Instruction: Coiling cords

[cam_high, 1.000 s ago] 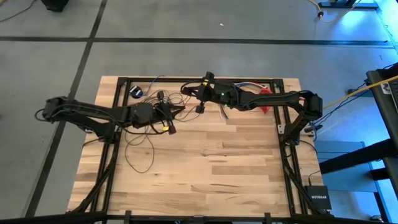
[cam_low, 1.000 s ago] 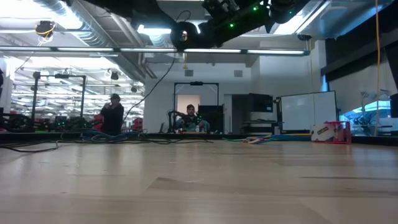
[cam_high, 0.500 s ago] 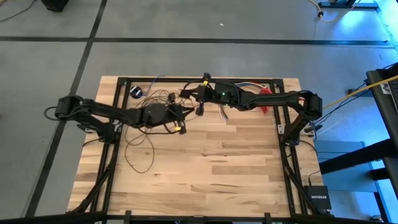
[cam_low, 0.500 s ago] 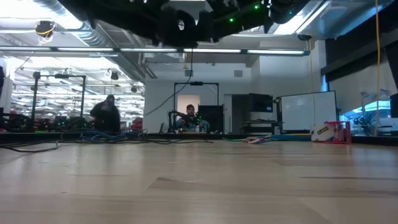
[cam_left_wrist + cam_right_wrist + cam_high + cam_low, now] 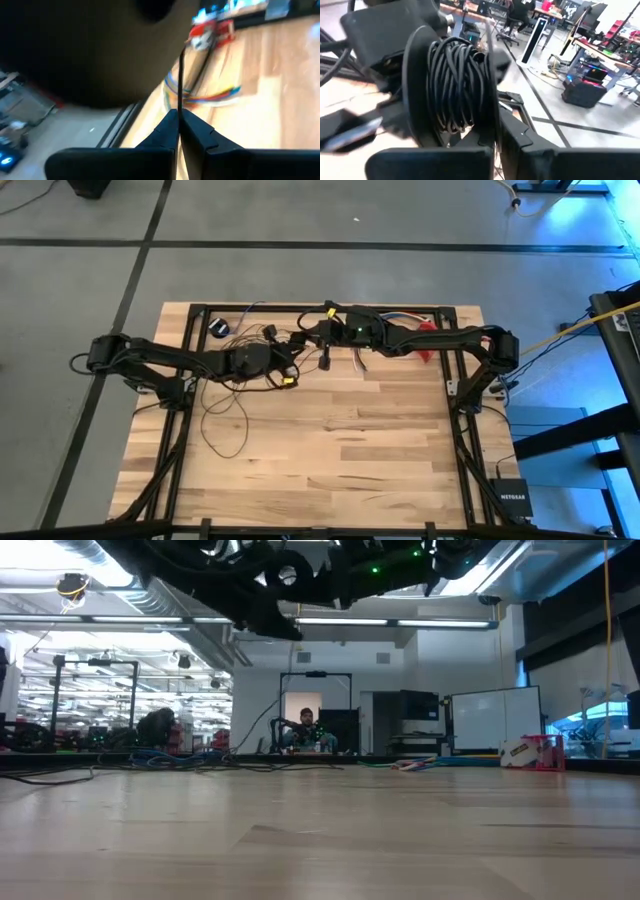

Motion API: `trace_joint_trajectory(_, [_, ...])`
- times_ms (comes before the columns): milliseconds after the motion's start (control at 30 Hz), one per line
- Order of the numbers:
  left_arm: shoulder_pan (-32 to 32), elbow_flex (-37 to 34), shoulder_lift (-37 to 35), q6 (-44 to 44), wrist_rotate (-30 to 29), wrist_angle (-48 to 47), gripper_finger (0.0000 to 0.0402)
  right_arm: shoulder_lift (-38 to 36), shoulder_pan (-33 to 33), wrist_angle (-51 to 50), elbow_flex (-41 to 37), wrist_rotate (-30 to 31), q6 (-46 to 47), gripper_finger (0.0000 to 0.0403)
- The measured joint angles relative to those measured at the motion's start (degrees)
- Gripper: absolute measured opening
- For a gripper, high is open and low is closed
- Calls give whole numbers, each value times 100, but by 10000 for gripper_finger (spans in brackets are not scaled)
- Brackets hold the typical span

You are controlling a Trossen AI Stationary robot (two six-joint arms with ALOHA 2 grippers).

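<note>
The cords (image 5: 225, 395) are spread in loops over the table's (image 5: 350, 460) far-left part. One strand is pinched by the closed left gripper (image 5: 290, 358). The right gripper (image 5: 312, 338) (fingers likewise closed) is held close beside it on another strand.

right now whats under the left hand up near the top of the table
Loose loops of the thin dark cord lie on the wooden table below the left hand, which pinches a strand. Cord directly beneath the arm is covered.

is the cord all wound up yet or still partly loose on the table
Partly wound. The right wrist view shows many turns of the cord bundled together, while the high view shows loose loops on the table.
</note>
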Motion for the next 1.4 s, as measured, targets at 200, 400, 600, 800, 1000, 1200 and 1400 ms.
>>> trace_joint_trajectory(200, [-130, -13, -635, 65, -258, -1127, 8, -271, 11, -457, 4, -4, -258, 9])
trace_joint_trajectory(400, [-179, -13, -1349, 31, -255, -1803, 5, -351, 11, -708, 17, -48, -423, 9])
trace_joint_trajectory(600, [-171, -28, -1955, 20, -277, -2516, 8, -353, 11, -859, 22, 8, -558, 9])
trace_joint_trajectory(800, [-185, -30, -2776, 115, -229, -2242, 2, -353, 11, -942, 35, 361, -833, 9])
trace_joint_trajectory(1000, [-260, -24, -3222, 98, 69, -811, 5, -273, 8, -1016, 26, 529, -887, 9])
trace_joint_trajectory(1200, [-373, -9, -2939, 16, 588, 11, 1, 9, 7, -664, 26, 963, -1109, 9])
trace_joint_trajectory(1400, [-411, 4, -2627, 113, 593, -761, 10, 40, 4, -593, 26, 1289, -1172, 9])
